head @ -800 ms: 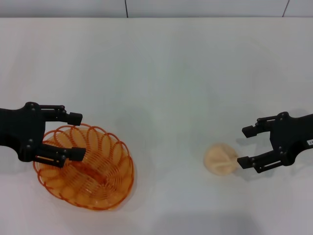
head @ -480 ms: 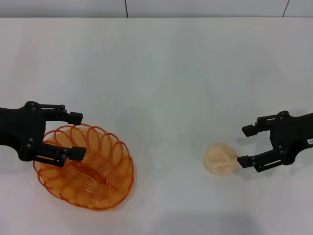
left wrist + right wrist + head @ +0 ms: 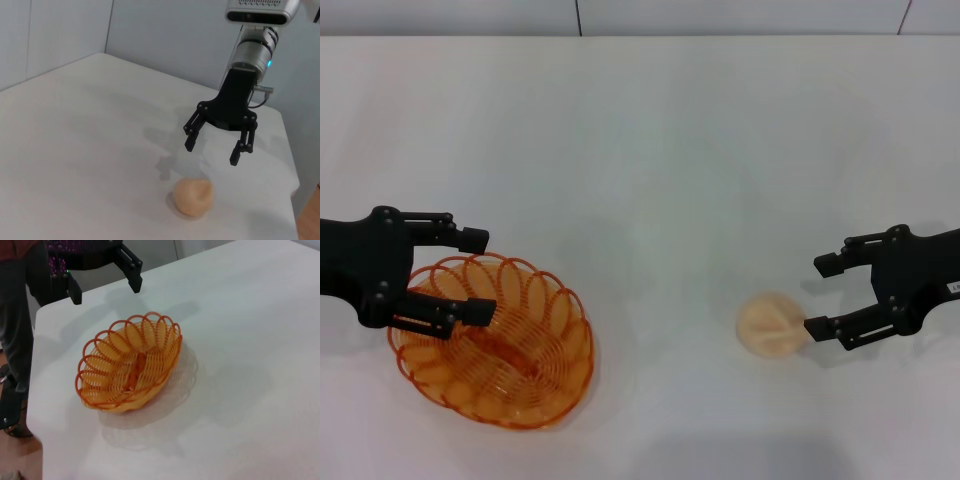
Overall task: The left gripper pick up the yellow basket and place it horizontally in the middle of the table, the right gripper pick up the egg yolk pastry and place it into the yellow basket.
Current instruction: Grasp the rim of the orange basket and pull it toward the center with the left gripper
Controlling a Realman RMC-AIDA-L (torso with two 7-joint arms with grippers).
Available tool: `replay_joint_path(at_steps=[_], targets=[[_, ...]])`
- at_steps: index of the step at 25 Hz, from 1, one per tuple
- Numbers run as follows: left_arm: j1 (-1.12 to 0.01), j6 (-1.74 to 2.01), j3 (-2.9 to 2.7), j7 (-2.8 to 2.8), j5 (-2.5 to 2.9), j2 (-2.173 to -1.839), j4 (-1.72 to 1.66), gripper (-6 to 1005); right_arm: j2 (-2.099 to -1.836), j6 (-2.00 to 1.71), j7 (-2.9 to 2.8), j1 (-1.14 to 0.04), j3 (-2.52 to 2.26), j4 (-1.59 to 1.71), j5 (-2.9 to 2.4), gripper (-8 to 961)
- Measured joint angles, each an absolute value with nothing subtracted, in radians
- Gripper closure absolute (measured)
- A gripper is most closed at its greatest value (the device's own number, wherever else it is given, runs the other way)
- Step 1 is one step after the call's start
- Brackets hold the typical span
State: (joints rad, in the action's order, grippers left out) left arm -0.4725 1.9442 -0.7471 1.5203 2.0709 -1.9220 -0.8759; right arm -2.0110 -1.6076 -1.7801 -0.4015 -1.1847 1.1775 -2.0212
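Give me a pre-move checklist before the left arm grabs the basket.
1. left gripper open: ok, fingers spread.
2. Left gripper lined up on yellow basket: ok, at its rim on the robot's left; contact cannot tell.
3. Basket upright and empty: ok.
4. Middle of the table bare for placing: ok.
5. right gripper open and out of the way: ok, beside the egg yolk pastry.
6. Pastry still on the table, ungrasped: ok.

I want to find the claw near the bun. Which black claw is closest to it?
The right tool, the black claw with a small white label, open beside the round cream pastry. The left tool hovers over the orange wire basket.
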Motion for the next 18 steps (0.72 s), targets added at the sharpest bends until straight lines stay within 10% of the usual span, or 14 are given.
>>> replay_joint_path(at_steps=[18], targets=[[-0.620,1.915,-0.739,1.881,2.320,-1.870,-0.892,138,-2.011,-1.599,-1.773,-0.402,-1.181,1.178,-2.013,120]])
